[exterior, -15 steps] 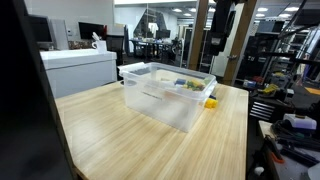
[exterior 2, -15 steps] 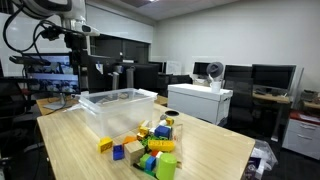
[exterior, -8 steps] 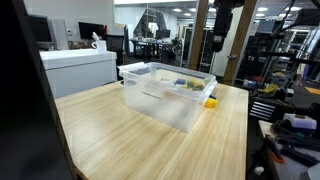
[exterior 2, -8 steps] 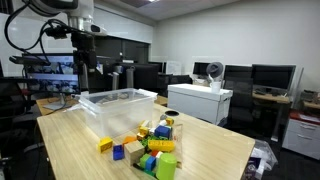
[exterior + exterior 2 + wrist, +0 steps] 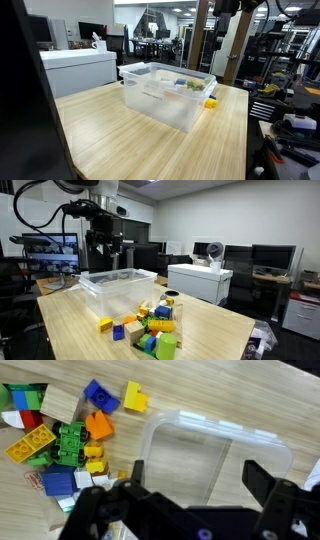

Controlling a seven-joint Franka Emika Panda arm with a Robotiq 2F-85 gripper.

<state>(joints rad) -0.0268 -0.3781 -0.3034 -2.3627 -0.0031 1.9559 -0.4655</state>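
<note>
Claw (image 5: 185,495) released, jaws wide, hovering high over the clear plastic bin (image 5: 215,455); toy bricks (image 5: 65,435) heaped on the tabletop (image 5: 200,390) just beside the bin.
Judgement: centre over one brick at the heap's edge, descend straight, jaws wide, clear of the bin rim. No brand, label or writing legible.

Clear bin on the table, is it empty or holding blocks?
Empty where visible: in the wrist view the clear bin shows only bare bottom, the blocks lie beside it; the end effector hides part.
</note>
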